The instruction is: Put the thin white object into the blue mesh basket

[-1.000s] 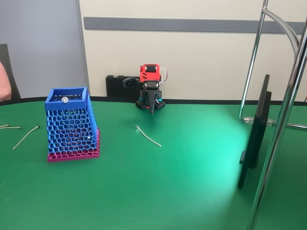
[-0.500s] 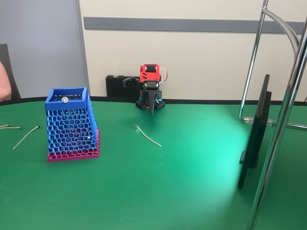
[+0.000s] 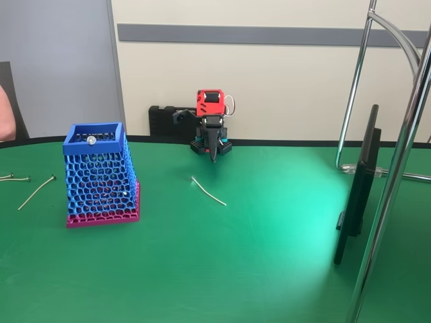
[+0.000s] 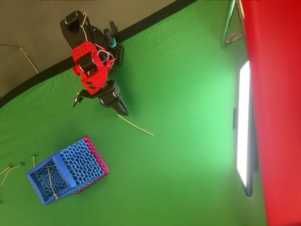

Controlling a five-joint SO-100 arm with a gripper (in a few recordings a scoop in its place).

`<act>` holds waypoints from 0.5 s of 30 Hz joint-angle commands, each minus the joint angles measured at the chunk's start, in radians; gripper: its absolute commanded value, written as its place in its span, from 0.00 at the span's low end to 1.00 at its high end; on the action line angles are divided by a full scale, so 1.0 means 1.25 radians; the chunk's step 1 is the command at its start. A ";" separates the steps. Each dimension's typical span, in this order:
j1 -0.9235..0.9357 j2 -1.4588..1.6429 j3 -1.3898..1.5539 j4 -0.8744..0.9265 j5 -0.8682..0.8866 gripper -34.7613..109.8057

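worktop (image 3: 256,269) lies green and bare around my arm. blue mesh basket (image 3: 100,176) stands left in the fixed view. my claw (image 3: 214,156), tips together, hangs behind the thin white object (image 3: 207,191), lying flat; loose sticks (image 3: 37,191) lie beyond the basket.

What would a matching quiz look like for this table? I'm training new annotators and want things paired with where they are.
Things:
1. white stick
2. basket
3. gripper
4. beige sticks

Places, in the fixed view:
A. raised near the table's far edge
B. left of the basket
C. left part of the table
D. on the cloth in front of the gripper

Pairs: 1-D, 2-C, 3-A, 4-B
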 commanded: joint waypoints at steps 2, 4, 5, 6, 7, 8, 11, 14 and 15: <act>0.002 -0.032 -0.016 -0.029 0.001 0.24; 0.004 -0.052 -0.022 -0.034 0.006 0.24; 0.004 -0.064 -0.031 -0.034 0.010 0.24; 0.006 -0.081 -0.043 -0.034 0.016 0.24; 0.007 -0.099 -0.056 -0.033 0.022 0.24; 0.009 -0.118 -0.069 -0.032 0.028 0.24; 0.017 -0.182 -0.112 -0.027 0.050 0.24; 0.022 -0.247 -0.152 -0.021 0.075 0.24; 0.022 -0.265 -0.161 -0.027 0.083 0.24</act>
